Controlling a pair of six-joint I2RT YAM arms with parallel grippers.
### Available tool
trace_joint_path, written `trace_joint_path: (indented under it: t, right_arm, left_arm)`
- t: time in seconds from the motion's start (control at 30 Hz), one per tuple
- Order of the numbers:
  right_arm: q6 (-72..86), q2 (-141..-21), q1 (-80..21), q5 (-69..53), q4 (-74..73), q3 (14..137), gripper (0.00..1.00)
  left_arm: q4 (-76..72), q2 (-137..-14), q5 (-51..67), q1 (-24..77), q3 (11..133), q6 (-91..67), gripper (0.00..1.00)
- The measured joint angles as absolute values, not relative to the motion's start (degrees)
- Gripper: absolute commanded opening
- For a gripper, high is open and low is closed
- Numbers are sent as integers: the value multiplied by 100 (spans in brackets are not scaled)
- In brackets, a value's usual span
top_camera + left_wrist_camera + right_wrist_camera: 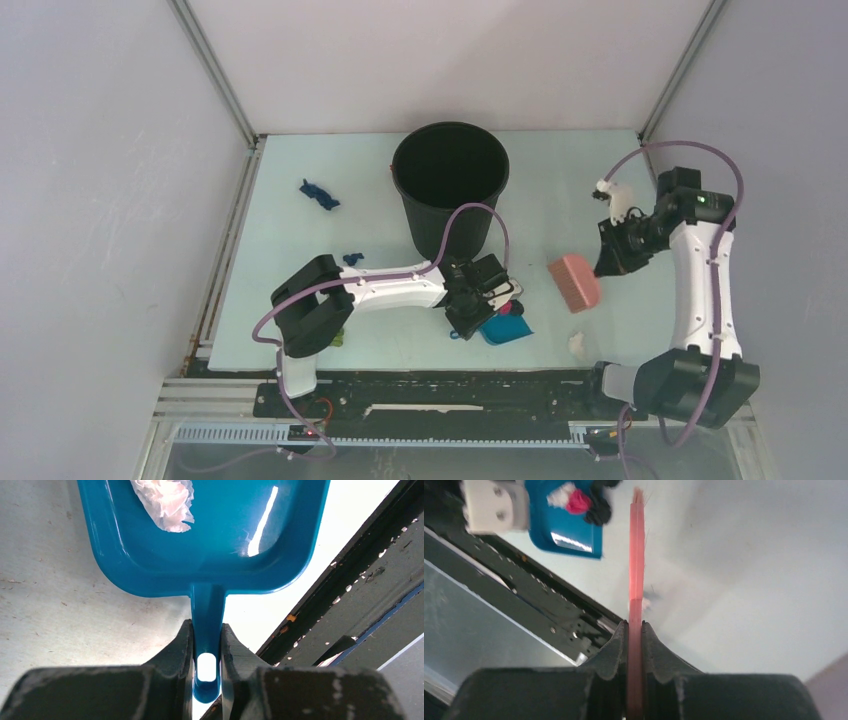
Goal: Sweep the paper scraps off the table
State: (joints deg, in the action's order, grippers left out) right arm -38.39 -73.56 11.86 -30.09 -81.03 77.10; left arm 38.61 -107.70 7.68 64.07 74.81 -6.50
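Observation:
My left gripper [468, 312] [206, 645] is shut on the handle of the blue dustpan [507, 329] [210, 545], which sits low near the table's [290, 250] front edge. In the pan lie a white scrap [167, 502], a magenta scrap [579, 501] and a black scrap [599, 512]. My right gripper [606, 264] [635, 627] is shut on the pink hand brush [574, 282] [636, 555], held right of the pan. Loose scraps lie on the table: dark blue [320, 193], small dark blue [352, 259], green [338, 338], white [577, 343] [645, 603].
A black bucket [450, 170] stands at the back middle of the table, just behind my left arm. The dark aluminium frame rail [450, 385] runs along the front edge, close to the dustpan. Grey walls close in the left, back and right sides.

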Motion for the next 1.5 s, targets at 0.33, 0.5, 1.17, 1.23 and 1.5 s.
trace_joint_path:
  t: [0.33,0.5,1.17,1.23,1.5]
  right_arm:
    - [-5306,-7028,1393,-2226,-8827,6807,0]
    - [-5481,-7332,1452,-1892,-8702,6429,0]
    - [-5116,-5572,2279,-1050,-7089,6724,0]
    - [-5127,-5507,2615,-1035,-7096,6724,0]
    - [-4689,-6847,3218,-397,-6405,6217,0]
  left_arm:
    - [3876,-10768,768,6407,7481,-652,0]
    - [3911,-10768,766,6407,7481,-650,0]
    - [4023,-10759,766,6407,7481,-644,0]
    - [4056,-10759,762,6407,7481,-644,0]
    - [4128,-10759,762,6407,7481,-642,0]
